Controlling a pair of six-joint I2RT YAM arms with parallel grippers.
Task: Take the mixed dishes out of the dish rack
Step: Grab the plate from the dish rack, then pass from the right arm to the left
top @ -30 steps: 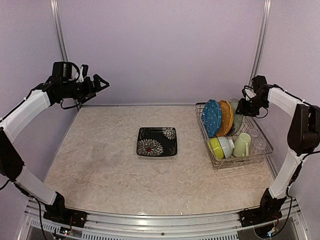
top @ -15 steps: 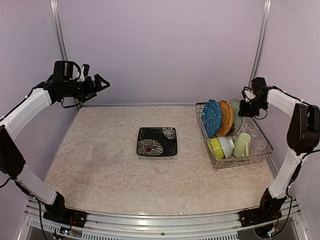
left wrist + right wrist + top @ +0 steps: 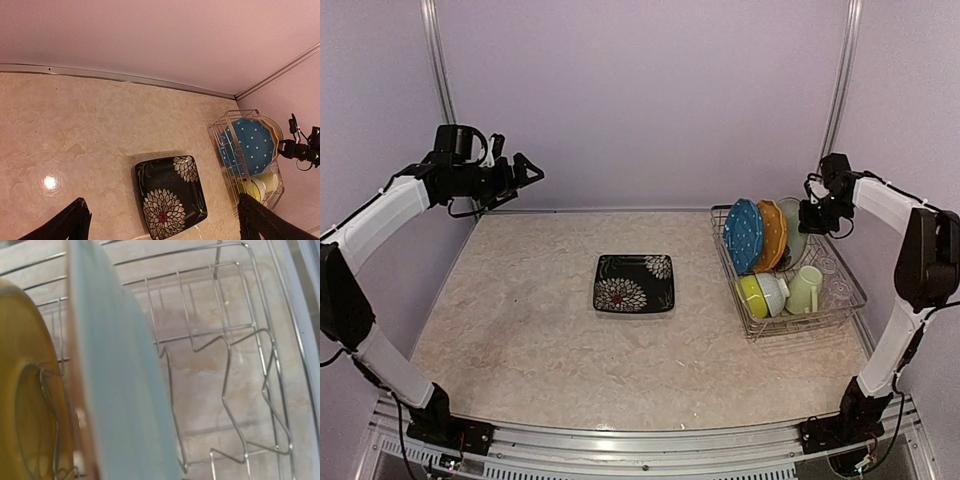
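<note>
The black square plate [image 3: 634, 283] lies flat mid-table, also in the left wrist view [image 3: 170, 197]. The dish rack [image 3: 848, 300] stands at the right. In it the blue dotted plate [image 3: 744, 235], orange plate [image 3: 772, 235] and pale green plate [image 3: 793, 238] stand upright. The lime bowl [image 3: 751, 296], white bowl [image 3: 773, 292] and pale green mug [image 3: 805, 290] lie in front, with clear glasses [image 3: 834, 275] faintly visible. My left gripper [image 3: 525, 170] is open and empty, high at the back left. My right gripper [image 3: 807, 215] is at the pale green plate's top rim [image 3: 120, 380]; its fingers are hidden.
The purple back wall and side walls enclose the table. The right wrist view shows the orange plate [image 3: 30, 390] and the rack's bent wire prongs [image 3: 225, 345] over the marbled tabletop. The rack also shows in the left wrist view [image 3: 227, 150].
My left gripper has drifted slightly right and lower. My right gripper has closed on the pale green plate. The dishes have not moved.
</note>
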